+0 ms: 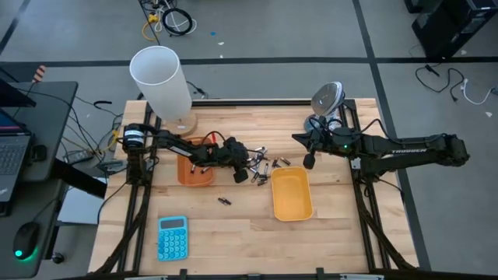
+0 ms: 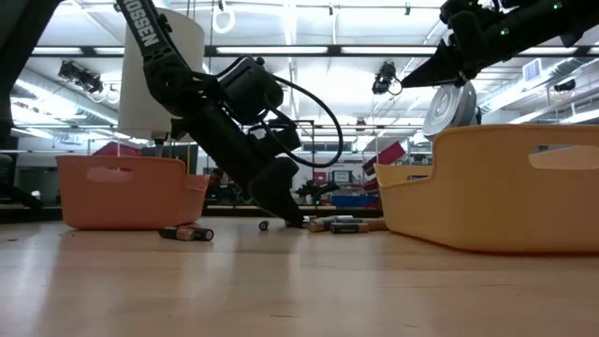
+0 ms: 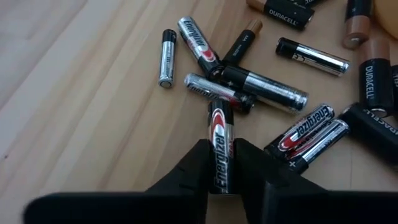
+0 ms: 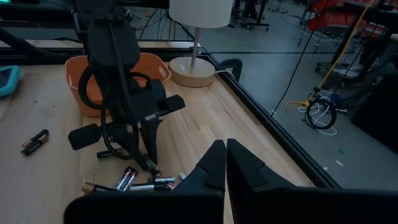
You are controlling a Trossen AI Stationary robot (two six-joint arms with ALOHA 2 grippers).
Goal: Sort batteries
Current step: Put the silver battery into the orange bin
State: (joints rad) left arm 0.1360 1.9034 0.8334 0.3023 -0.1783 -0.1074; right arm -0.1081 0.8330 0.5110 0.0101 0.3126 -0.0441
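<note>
Overhead, a wooden table (image 1: 233,225) fills the centre of the frame. The left gripper (image 1: 238,173) is lowered at the left edge of a pile of batteries (image 1: 261,165) at mid-frame, between an orange tray (image 1: 194,173) to the left and a yellow tray (image 1: 291,194) to the lower right. In the left wrist view the two dark fingers (image 3: 194,168) sit on either side of one silver-and-black battery (image 3: 221,146), jaws narrow and pressed against its sides, the cell lying flat on the wood; the other cells are scattered toward the upper right of that frame, several overlapping. A separate pair of batteries (image 1: 224,201) lies alone below the pile in the overhead view, and appears at lower left in the table-level view (image 2: 186,233). The right gripper (image 1: 309,161) hangs above the table near the top edge of the yellow tray, jaws closed and holding nothing. A white lamp (image 1: 163,82) stands at upper left, a blue calculator (image 1: 172,237) at lower left, and a small round fan (image 1: 327,99) at upper right.
</note>
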